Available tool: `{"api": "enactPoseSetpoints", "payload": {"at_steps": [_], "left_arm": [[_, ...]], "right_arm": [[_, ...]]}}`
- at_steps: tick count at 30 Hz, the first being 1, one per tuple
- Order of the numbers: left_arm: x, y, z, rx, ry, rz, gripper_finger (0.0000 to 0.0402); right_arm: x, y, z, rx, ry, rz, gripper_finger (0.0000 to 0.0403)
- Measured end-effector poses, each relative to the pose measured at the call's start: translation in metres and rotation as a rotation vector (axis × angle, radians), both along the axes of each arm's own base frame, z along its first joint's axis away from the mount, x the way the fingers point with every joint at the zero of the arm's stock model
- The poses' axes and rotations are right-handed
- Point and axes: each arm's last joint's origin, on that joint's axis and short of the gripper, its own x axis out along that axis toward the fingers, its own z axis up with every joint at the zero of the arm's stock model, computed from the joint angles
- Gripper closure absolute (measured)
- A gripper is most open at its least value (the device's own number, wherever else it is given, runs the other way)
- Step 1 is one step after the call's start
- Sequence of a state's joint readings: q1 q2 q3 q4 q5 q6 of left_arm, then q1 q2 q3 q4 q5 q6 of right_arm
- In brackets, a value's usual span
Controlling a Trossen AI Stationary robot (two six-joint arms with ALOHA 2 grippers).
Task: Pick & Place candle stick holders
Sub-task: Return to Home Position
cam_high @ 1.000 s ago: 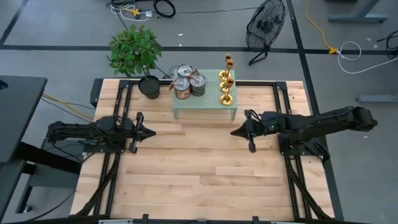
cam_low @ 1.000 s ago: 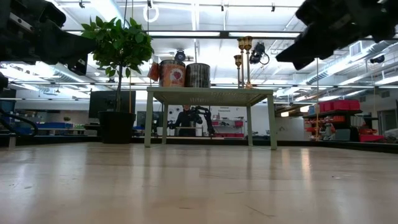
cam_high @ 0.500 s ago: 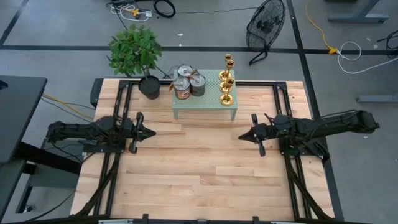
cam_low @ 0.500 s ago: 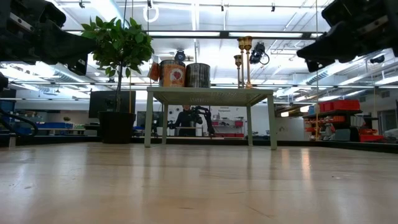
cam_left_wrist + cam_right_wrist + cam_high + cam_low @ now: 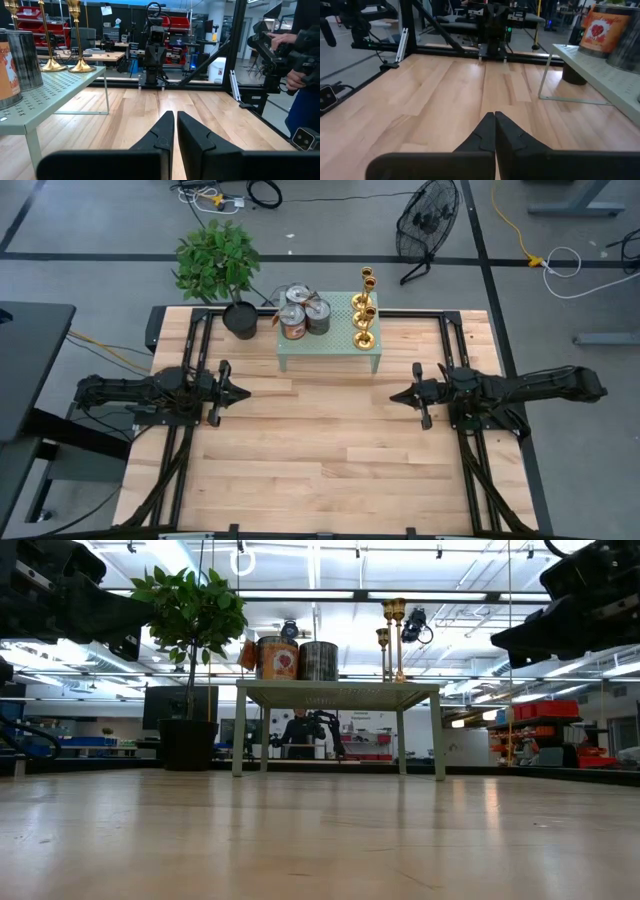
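Note:
Three gold candle stick holders [image 5: 363,308] stand upright in a row on their round bases at the right end of a small pale-green stand [image 5: 330,348] at the table's far side. They also show in the low view [image 5: 396,635] and the left wrist view [image 5: 75,35]. My left gripper [image 5: 246,391] is shut and empty, above the table to the stand's near left; its shut fingers show in its wrist view [image 5: 175,117]. My right gripper [image 5: 391,396] is shut and empty, to the stand's near right, and its wrist view shows the same [image 5: 495,116].
Three round tins [image 5: 303,312] stand on the stand's left half. A potted plant [image 5: 222,265] stands at the far left by the stand. Bare wood lies between and in front of the grippers. A person's hands [image 5: 292,42] show beyond the table's near side.
My right gripper has drawn back from the stand toward the table's right edge and a little toward the near edge, staying shut and empty. The holders and my left gripper have kept still.

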State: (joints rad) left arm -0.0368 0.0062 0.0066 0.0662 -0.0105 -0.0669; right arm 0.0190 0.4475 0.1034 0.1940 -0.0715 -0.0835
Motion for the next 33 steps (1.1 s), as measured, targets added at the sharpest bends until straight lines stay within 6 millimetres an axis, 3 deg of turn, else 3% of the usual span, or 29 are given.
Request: {"api": "enactPoseSetpoints", "payload": {"at_steps": [13,33], "left_arm": [[0.0,0.0,0.0,0.0,0.0,0.0,0.0371],[0.0,0.0,0.0,0.0,0.0,0.0,0.0371]], "right_arm": [[-0.012,-0.002,-0.017,0.018,-0.044,0.002,0.0403],[-0.025,-0.001,-0.011,0.002,-0.125,0.039,0.0403]]}}
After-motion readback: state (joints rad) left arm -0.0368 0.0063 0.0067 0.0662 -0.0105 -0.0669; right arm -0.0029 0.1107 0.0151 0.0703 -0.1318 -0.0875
